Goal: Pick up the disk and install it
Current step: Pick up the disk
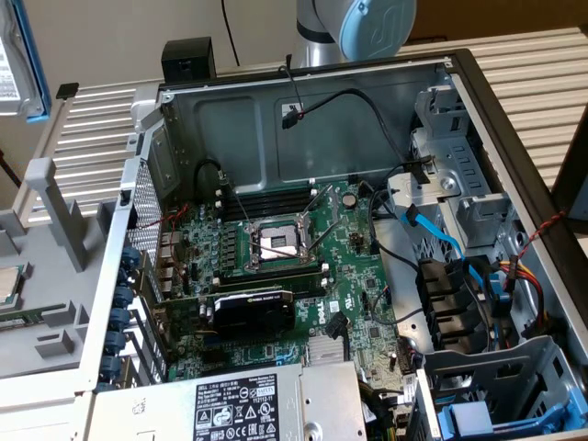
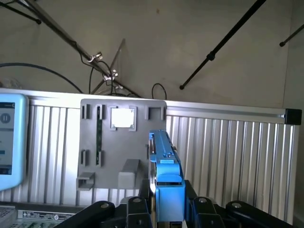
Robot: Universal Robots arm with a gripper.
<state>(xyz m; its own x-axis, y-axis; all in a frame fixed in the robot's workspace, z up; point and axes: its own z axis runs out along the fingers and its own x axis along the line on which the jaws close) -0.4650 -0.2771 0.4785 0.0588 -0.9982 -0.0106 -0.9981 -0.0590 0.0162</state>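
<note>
The black gripper (image 2: 167, 213) grasps the flat silver-grey metal disk with bright blue plastic rails (image 2: 166, 166) — upright, edge-on — at the exterior view's upper left, outside the open grey computer case (image 1: 322, 129); the arm's blue-capped joint (image 1: 372, 26) stands behind this case.

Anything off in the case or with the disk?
Nothing spilled or broken. The disk stands edge-on in the claw. The motherboard socket looks open and empty, and a black plug dangles loose inside the case.

I see a ribbed metal bench (image 1: 542, 83) carrying an open computer case (image 1: 239, 129) across most of its width. Just beside the case, on the exterior view's left, a grey holder plate (image 1: 41, 340) lies on the bench, a square chip (image 1: 7, 287) set in it.
</note>
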